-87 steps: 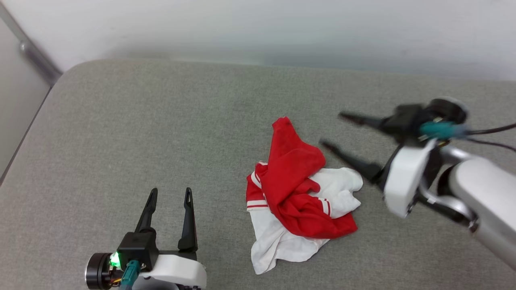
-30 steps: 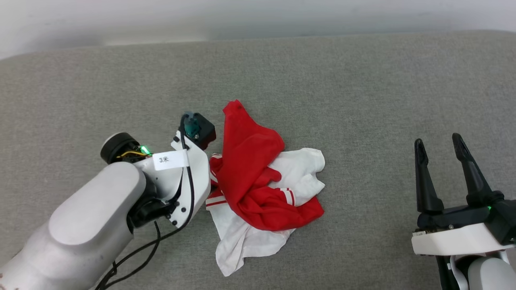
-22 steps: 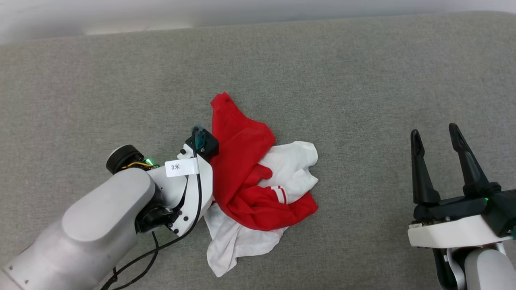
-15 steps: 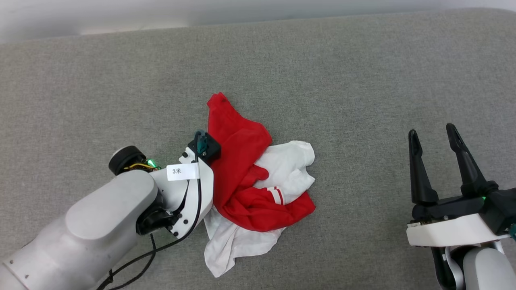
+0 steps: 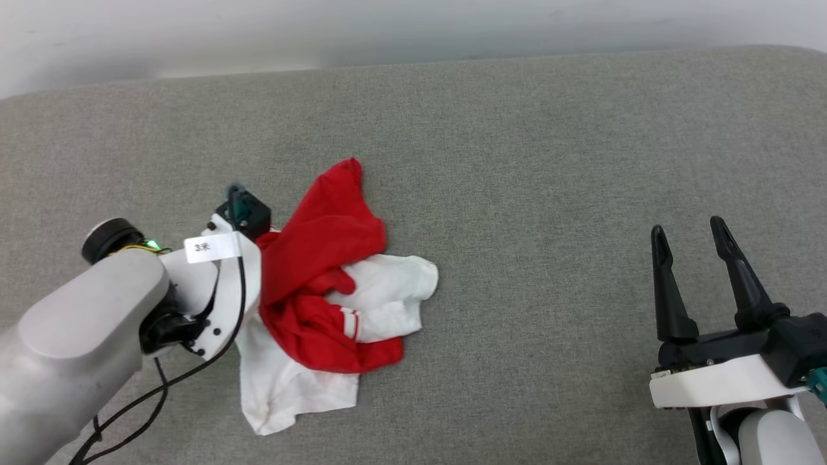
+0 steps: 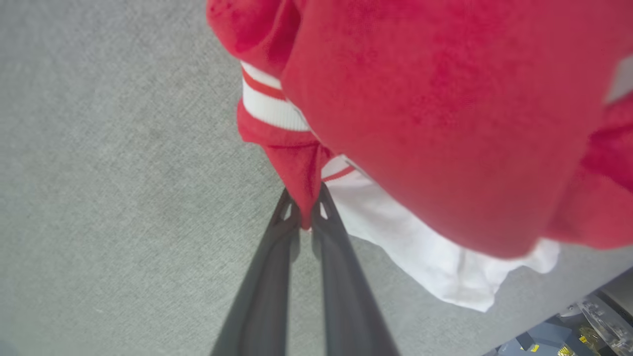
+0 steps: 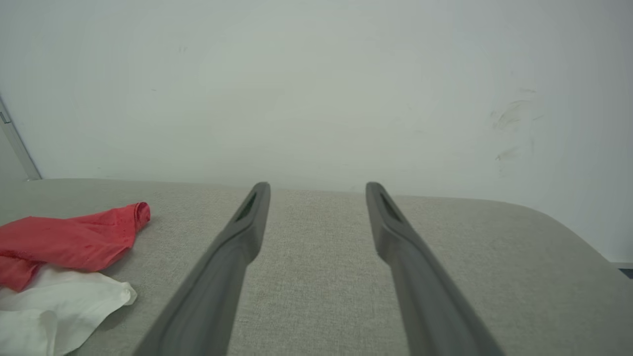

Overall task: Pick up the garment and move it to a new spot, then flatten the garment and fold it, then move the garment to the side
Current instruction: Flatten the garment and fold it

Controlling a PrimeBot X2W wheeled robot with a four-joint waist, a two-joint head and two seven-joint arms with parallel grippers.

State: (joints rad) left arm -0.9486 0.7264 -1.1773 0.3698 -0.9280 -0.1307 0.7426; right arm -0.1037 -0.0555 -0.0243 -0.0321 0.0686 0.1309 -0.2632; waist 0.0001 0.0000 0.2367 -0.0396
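The garment (image 5: 323,284) is a crumpled heap of red and white cloth with striped trim, left of centre on the grey cushion. My left gripper (image 6: 306,210) is shut on a red fold of the garment (image 6: 435,123), which bunches up just beyond the fingertips. In the head view the left wrist (image 5: 219,278) sits against the heap's left edge and covers the fingers. My right gripper (image 5: 688,236) stands open over bare cushion at the lower right, far from the cloth. The right wrist view has the garment (image 7: 69,242) low at its left, beside the open right gripper (image 7: 316,190).
The grey fabric cushion (image 5: 549,194) spreads wide to the right and behind the heap. A pale wall (image 5: 413,26) runs along its far edge. A black cable (image 5: 148,400) trails from the left forearm over the cushion's near left part.
My left gripper has gone from open to shut on the garment's red edge and dragged the whole heap to the left. The right gripper has stayed open but has moved and turned.
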